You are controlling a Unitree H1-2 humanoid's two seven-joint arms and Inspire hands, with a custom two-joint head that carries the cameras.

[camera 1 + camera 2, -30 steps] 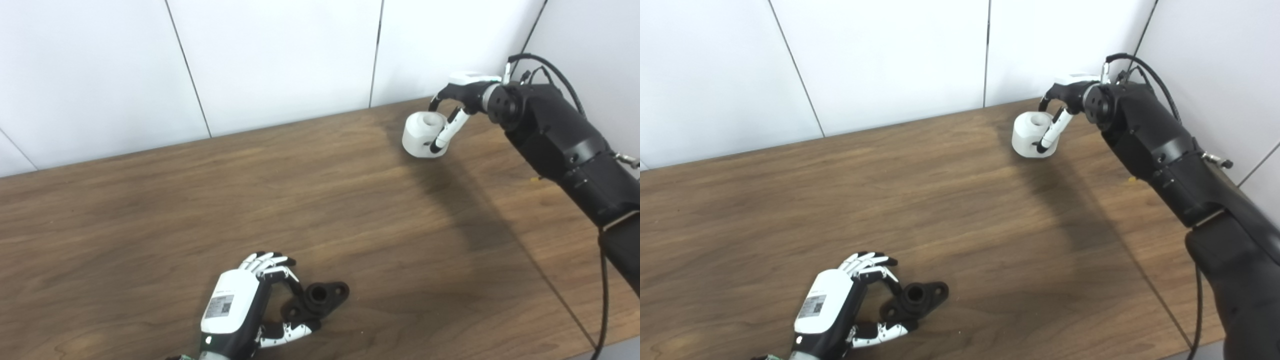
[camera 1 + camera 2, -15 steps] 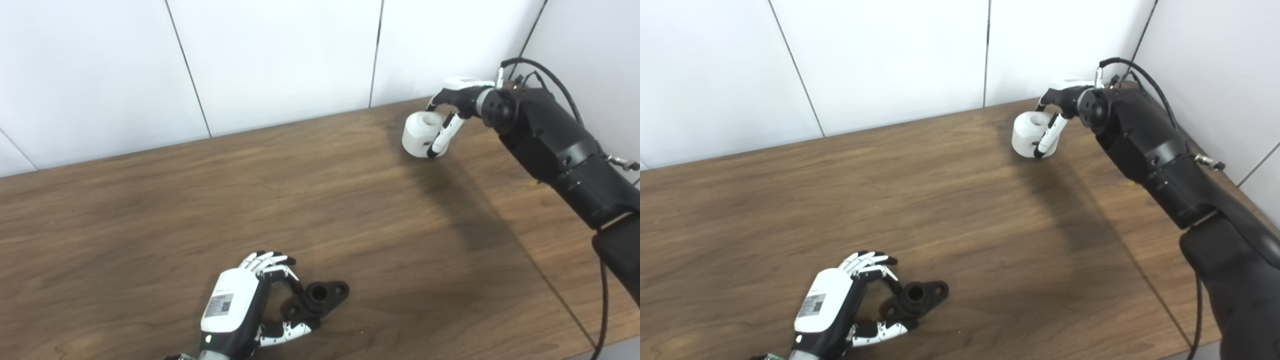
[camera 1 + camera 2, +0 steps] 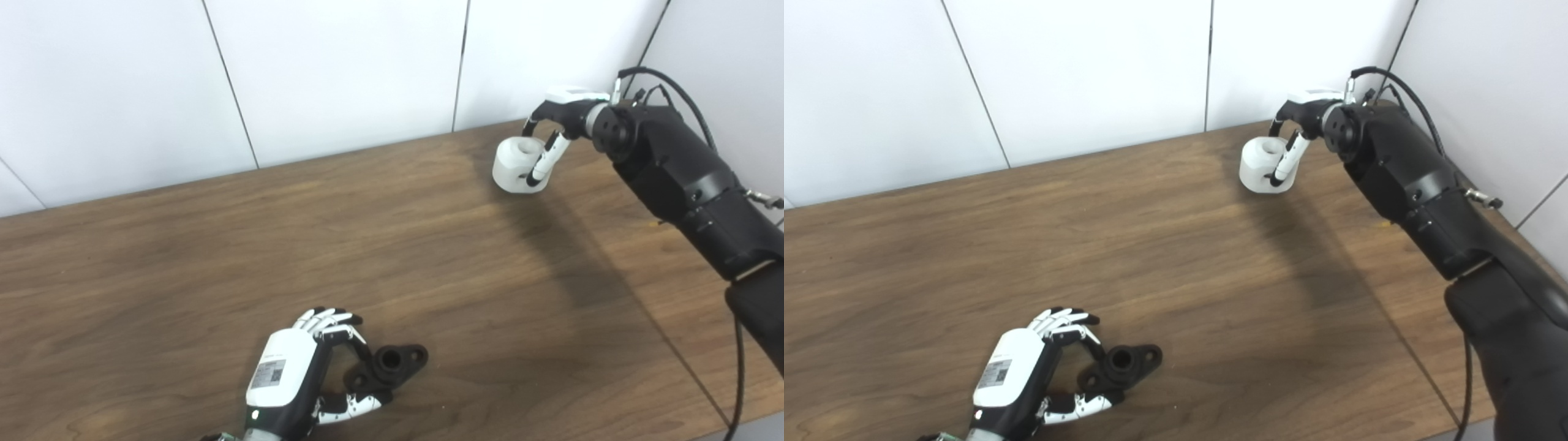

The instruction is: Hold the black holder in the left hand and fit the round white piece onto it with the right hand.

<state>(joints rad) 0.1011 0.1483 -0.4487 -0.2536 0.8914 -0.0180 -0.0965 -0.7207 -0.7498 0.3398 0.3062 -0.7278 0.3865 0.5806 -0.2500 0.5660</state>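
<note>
Left eye view: left hand (image 3: 288, 383) fingers pinch matte black holder (image 3: 389, 366); right hand (image 3: 554, 125) fingers clasp smooth round white piece (image 3: 516, 165).

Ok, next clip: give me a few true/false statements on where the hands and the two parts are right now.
1. The right hand has its fingers around the white piece. True.
2. The white piece is already on the holder. False: they are far apart, the piece at the far right of the table, the holder near the front.
3. The left hand is at the holder, fingers curled by its near end. True.
4. The holder is lifted well above the table. False: it lies on the wood.
5. The white piece has a hole in its top. True.
</note>
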